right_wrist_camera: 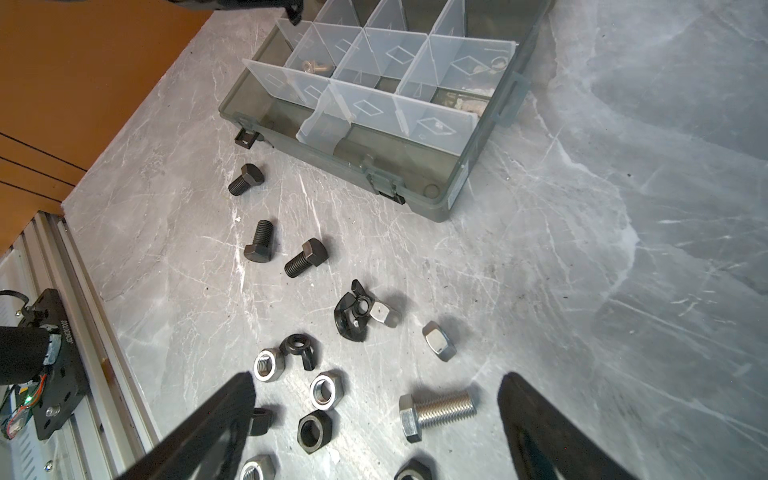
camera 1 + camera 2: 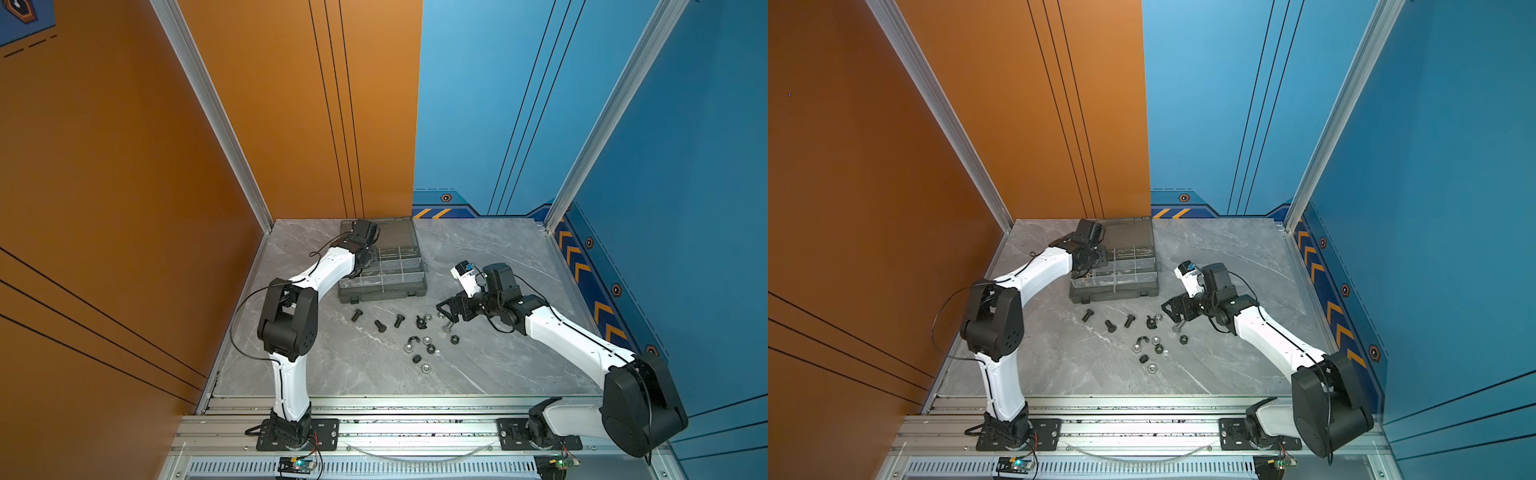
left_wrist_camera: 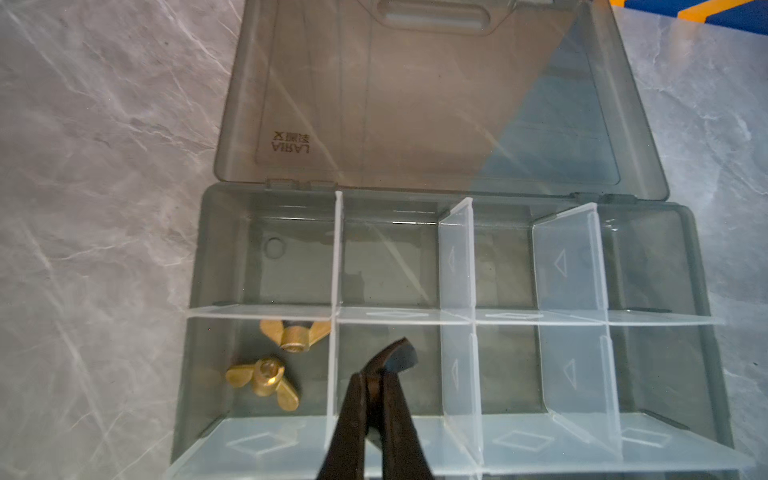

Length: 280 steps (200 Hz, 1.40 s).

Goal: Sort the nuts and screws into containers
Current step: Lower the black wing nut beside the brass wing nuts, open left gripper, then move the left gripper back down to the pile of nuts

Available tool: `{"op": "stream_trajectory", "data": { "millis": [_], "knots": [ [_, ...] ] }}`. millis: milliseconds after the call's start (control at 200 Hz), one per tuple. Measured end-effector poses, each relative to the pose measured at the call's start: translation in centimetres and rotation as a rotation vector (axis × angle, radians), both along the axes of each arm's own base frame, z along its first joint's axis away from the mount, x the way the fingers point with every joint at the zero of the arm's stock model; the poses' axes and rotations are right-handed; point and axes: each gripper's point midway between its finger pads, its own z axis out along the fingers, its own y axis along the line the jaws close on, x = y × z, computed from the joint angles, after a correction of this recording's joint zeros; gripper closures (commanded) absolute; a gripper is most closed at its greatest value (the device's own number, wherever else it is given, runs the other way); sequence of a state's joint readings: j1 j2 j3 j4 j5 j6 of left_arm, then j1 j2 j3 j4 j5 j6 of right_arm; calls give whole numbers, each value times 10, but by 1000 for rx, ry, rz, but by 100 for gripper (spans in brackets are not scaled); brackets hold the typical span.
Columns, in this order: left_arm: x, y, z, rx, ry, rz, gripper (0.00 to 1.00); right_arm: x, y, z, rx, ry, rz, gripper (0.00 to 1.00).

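Status: right gripper [image 1: 378, 382] spread wide above the silver bolt [image 1: 436, 411]; left gripper [image 3: 374, 376] pressed together over the organiser case [image 3: 195, 291].

The bolt lies flat on the table below my open right jaws, well apart from the case, so my right arm is nearer. Its long axis runs almost finger to finger, with the hex head toward the black hex nut [image 1: 313, 430]. I judge a wrist turn is needed to close across the shank. My left tips pinch what looks like a black wing nut [image 3: 401, 355], above the compartment beside the brass wing nuts [image 3: 266, 378].

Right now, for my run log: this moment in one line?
left gripper: jaws shut over organiser compartment | right gripper: jaws open above silver bolt | black bolts, nuts on table
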<state>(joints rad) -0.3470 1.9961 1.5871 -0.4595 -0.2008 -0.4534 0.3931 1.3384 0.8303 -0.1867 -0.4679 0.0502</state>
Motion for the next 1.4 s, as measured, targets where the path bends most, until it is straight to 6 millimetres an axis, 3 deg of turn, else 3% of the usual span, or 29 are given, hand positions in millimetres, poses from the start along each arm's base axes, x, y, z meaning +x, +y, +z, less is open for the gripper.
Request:
{"op": "stream_trajectory", "data": {
  "millis": [155,375,516,851,961,1056,1216,1402],
  "knots": [
    [3,-5,-17,-9,35,-12,100,0,0,0,0,0,0,6],
    [1,-7,-19,-21,45,-22,100,0,0,1,1,-4,0,6],
    [1,-8,-19,-26,46,-21,79,0,0,1,1,-4,0,6],
    [0,-9,-19,-37,48,-17,58,-2,-1,9,10,-24,0,5],
    [-6,-14,-13,-35,42,-37,56,-2,-1,11,13,-31,0,5],
    [-15,-25,1,-31,19,-84,52,-2,-1,12,15,-32,-2,5],
    [-49,-64,26,-40,-17,-226,48,-3,-1,12,15,-32,-2,5],
    [-101,-108,17,-50,8,-400,43,-2,-4,11,13,-29,-10,5]
  ]
}}
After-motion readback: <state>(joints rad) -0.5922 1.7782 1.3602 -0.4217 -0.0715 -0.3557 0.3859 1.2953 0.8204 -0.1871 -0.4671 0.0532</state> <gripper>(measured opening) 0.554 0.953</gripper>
